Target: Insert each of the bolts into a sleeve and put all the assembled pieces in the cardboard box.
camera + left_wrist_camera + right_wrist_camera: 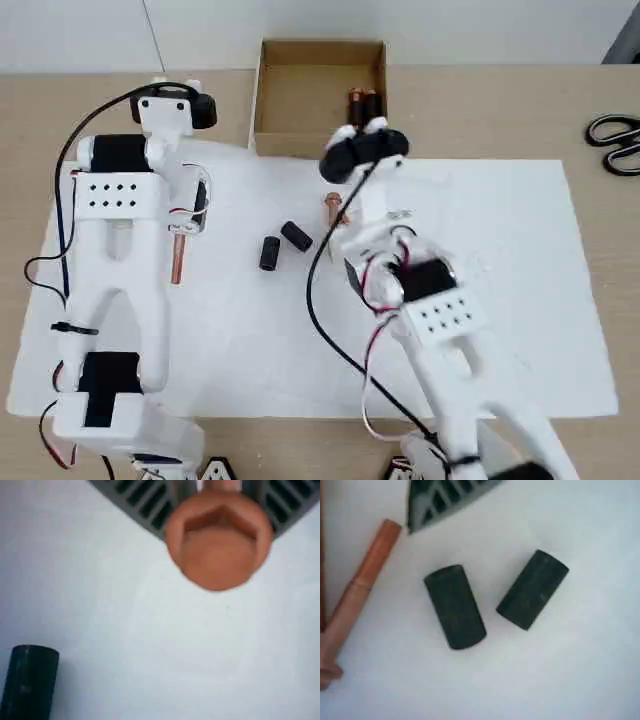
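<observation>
Right now the left gripper is clamped on a copper-coloured metal bolt, holding it above the left part of the white sheet that covers the light wooden table. In the left wrist view the bolt's round head faces the camera, with the grey ribbed jaw just behind it. A black cylinder stands off to one side on the sheet, and I cannot tell which of the two sleeves it is.

Near the middle of the sheet lie a short black cylindrical sleeve and a second black sleeve. They are close together but not touching, and both lie on their sides.

The right gripper hangs just beside them, on the side toward the box. Whether it is open or closed I cannot tell. A second copper bolt is right by it. In the right wrist view this bolt lies flat on the sheet next to the two sleeves.

At the far edge of the sheet sits the brown cardboard box, open at the top. Some assembled pieces, copper and dark, lie inside against its right wall. A pair of black-handled scissors rests on the bare table, well apart to the right.
</observation>
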### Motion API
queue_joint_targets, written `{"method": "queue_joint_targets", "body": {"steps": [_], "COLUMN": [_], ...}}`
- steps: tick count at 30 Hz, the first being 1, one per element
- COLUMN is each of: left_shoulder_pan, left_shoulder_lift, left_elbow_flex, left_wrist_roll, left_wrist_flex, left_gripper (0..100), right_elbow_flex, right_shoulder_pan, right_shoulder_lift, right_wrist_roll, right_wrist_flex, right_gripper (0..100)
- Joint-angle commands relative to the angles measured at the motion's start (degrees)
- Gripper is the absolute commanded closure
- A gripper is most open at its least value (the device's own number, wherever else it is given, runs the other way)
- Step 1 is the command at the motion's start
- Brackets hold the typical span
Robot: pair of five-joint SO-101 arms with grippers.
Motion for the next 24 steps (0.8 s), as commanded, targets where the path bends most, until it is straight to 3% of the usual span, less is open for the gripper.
{"method": "queue_joint_targets", "body": {"steps": [1, 7, 24], "left_shoulder_pan": [-0.09, -0.09, 0.00], "left_shoulder_lift": [-3.25, -3.25, -3.25], "left_elbow_flex": [-0.13, -0.13, -0.04], "left_wrist_roll": [-0.26, 0.79, 0.97], "left_wrist_flex": [0.70, 0.70, 0.35], "left_gripper": [99, 99, 99], "right_elbow_flex": [-7.38, -13.80, -14.59], "right_shoulder_pan": [-1.98, -2.33, -2.51], "right_shoulder_lift": [6.90, 13.76, 13.23], "right_wrist_roll": [-4.84, -9.93, -12.04], "right_wrist_flex": [-1.01, -0.66, -1.01], "right_gripper": [79.0, 79.0, 79.0]}}
